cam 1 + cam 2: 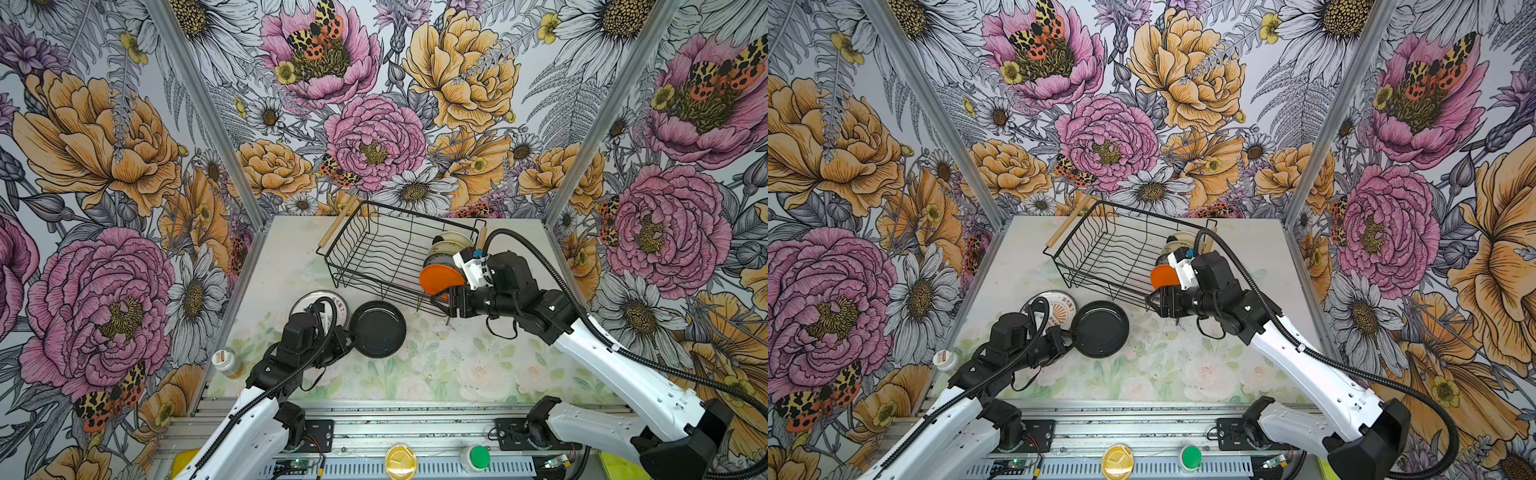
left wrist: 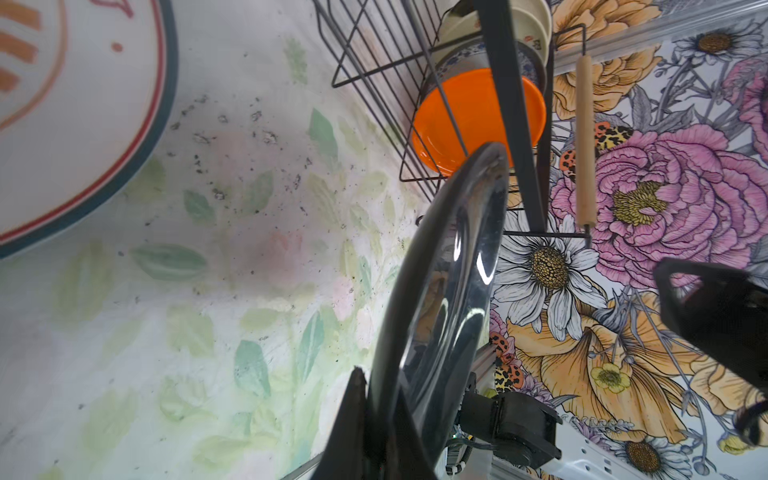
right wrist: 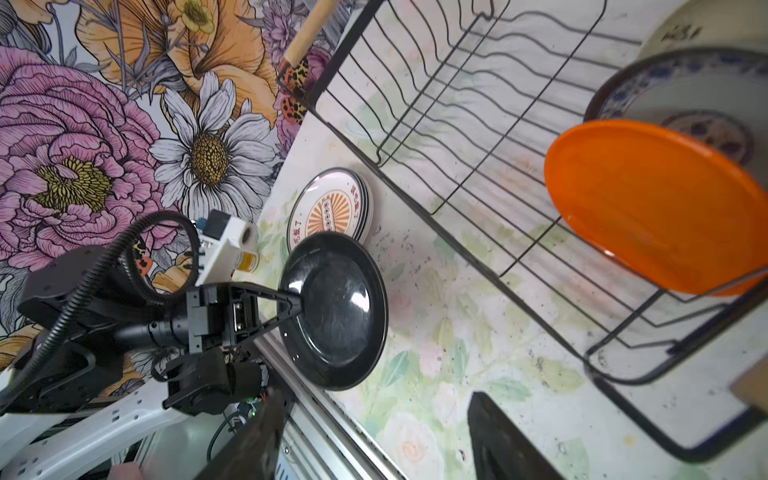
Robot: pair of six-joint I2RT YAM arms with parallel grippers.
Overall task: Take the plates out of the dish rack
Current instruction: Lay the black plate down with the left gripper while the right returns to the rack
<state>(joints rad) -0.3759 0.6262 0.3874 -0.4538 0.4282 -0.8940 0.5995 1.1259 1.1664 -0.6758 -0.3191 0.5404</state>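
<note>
At the table's left edge a small white-capped bottle (image 1: 226,362) stands against the wall frame; its label is too small to read. Next to it a stack of white plates (image 3: 328,208) lies flat, the top one printed with an orange sunburst and red characters along the rim, too blurred to read. The left gripper (image 1: 348,338) is pinched on the near rim of the black plate (image 1: 377,329), which tilts just beside that stack, overlapping its edge in the right wrist view. Whether the plate's lower rim touches the table (image 1: 457,365) cannot be told. To its right the floral tabletop is open up to the front rail.

The dish rack (image 1: 386,253) sits askew at the back, its left and middle slot wires open. The orange plate (image 1: 440,278) stands at its right end, with blue-patterned and cream plates behind it. Dark marks on a cream plate cannot be read. The right gripper (image 1: 441,304) hangs at the rack's near right corner below the orange plate, jaws spread and holding nothing.
</note>
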